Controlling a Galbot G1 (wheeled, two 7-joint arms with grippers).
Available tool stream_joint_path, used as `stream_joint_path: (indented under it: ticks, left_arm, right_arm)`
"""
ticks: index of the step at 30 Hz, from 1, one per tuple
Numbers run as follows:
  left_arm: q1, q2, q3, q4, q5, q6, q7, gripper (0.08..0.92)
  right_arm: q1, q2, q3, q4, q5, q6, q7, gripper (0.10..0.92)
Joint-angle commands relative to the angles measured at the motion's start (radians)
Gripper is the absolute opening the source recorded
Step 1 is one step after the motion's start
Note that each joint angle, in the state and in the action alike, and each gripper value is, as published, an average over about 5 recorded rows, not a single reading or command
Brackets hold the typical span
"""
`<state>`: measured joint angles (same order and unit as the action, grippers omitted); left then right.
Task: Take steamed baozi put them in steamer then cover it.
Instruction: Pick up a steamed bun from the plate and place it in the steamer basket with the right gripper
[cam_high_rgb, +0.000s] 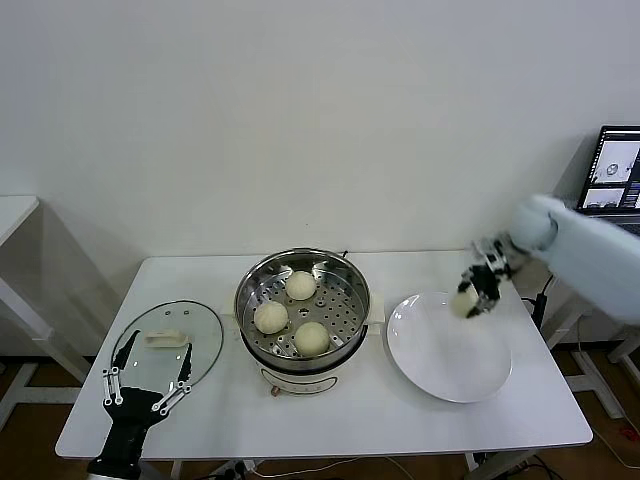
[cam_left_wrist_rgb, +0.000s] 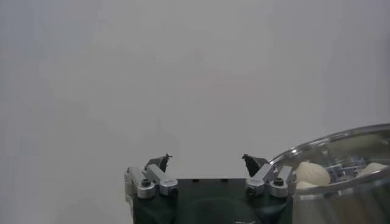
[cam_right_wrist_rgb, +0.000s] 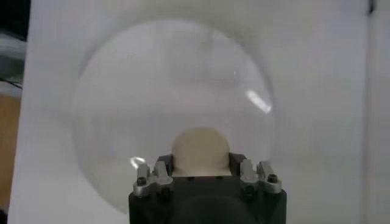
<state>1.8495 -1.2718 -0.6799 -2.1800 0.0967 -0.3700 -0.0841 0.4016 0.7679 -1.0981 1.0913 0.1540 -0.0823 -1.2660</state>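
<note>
Right claw (cam_high_rgb: 474, 298): clamped on the fourth baozi (cam_right_wrist_rgb: 201, 151), one finger on either side of the bun. I see it seated deep between the fingers in the right wrist view, so the grip looks secure. The claw hangs over the far rim of the white plate (cam_high_rgb: 450, 372), with the bun lifted clear of it; the plate below carries nothing else. I judge the bun is held high so that it can clear the pot wall on the way across.

Outward from this claw, toward the robot's left: the steamer (cam_high_rgb: 303, 305) stands just beside the plate, on the white surface (cam_high_rgb: 330, 415). Three baozi (cam_high_rgb: 301, 285) already sit on its perforated tray, grouped toward the middle and far side. A gap remains on the tray nearer the plate, which I take as the spot for the fourth. Judgement: three of four placed; the carry and the lid are not yet done.

Farther out, beyond the steamer: the cover (cam_high_rgb: 172, 345) lies flat on the surface with its white handle (cam_high_rgb: 164, 338) facing up, ready to be picked from above.

Left claw (cam_high_rgb: 148, 385): fingers spread wide, gripping nothing, parked high over the near edge of the cover. I judge it waits there because the lid is its job once the pot is full. Its wrist view catches the steamer rim and buns off to one side.

Risk noted: soft bun, so a firm clamp may dent it.
</note>
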Motion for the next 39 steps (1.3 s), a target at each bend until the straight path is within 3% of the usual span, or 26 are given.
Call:
stream_joint_path:
  ticks: [1, 14, 39]
  left_arm:
    - [-0.004, 0.004, 0.003, 0.004, 0.005, 0.001, -0.004, 0.823]
    - [-0.030, -0.002, 0.022, 0.020, 0.005, -0.004, -0.005, 0.823]
    - [-0.027, -0.008, -0.004, 0.015, -0.001, -0.018, -0.011, 0.823]
  right_arm:
    - [0.378, 0.191, -0.243, 0.061, 0.279, -0.067, -0.086, 0.645]
    - [0.378, 0.381, -0.313, 0.184, 0.432, -0.176, 0.044, 0.653]
    - [0.163, 0.497, -0.354, 0.056, 0.275, -0.200, 0.136, 0.664]
